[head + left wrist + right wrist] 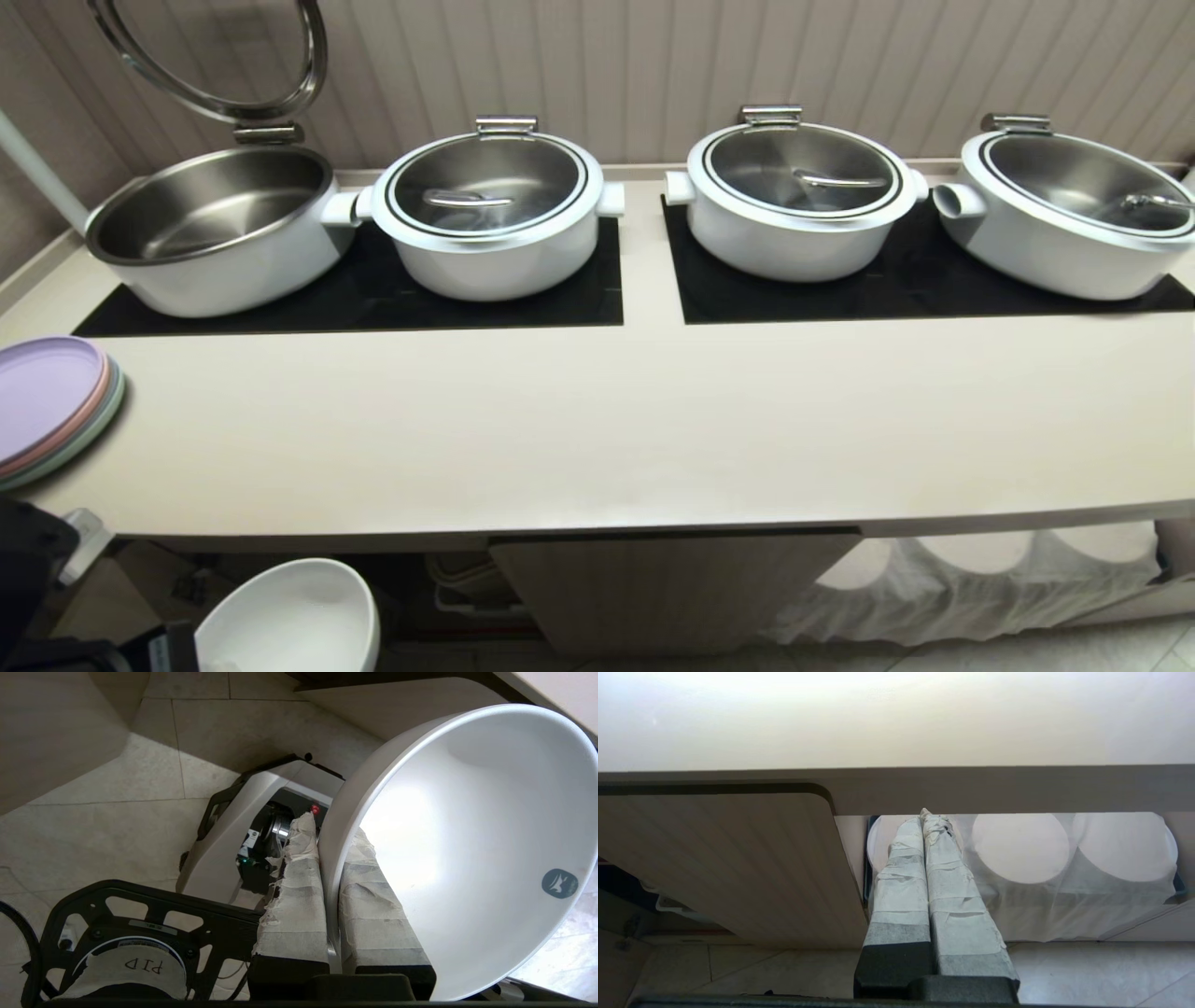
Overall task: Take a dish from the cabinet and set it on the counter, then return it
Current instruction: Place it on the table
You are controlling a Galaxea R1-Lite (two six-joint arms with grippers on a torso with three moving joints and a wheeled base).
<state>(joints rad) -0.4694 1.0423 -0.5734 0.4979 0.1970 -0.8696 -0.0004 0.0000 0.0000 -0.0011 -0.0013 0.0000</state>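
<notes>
The left gripper (329, 858) has its jaws clamped on the wall of the dish (467, 849), one taped finger (294, 896) outside and the other inside the rim. The white bowl hangs low, out in front of the cabinet (667, 588) and below the front edge of the table (597, 429), towards its left end. So the relation that matters is plain: the bare stretch of table lies above the bowl and further in, past that rounded edge, and I judge the bowl must rise clear of the lip before it can travel in over the top. The left arm is the one that has it; the right gripper (931, 816) hangs idle further right, its jaws pressed together on nothing, pointing at the cloth-covered shelves under the table.

The head view shows the bowl (289, 616) only as a white curve at the bottom, but shows the free surface beside the stacked pastel plates (51, 406). The left wrist view alone shows the pinch on the rim.
</notes>
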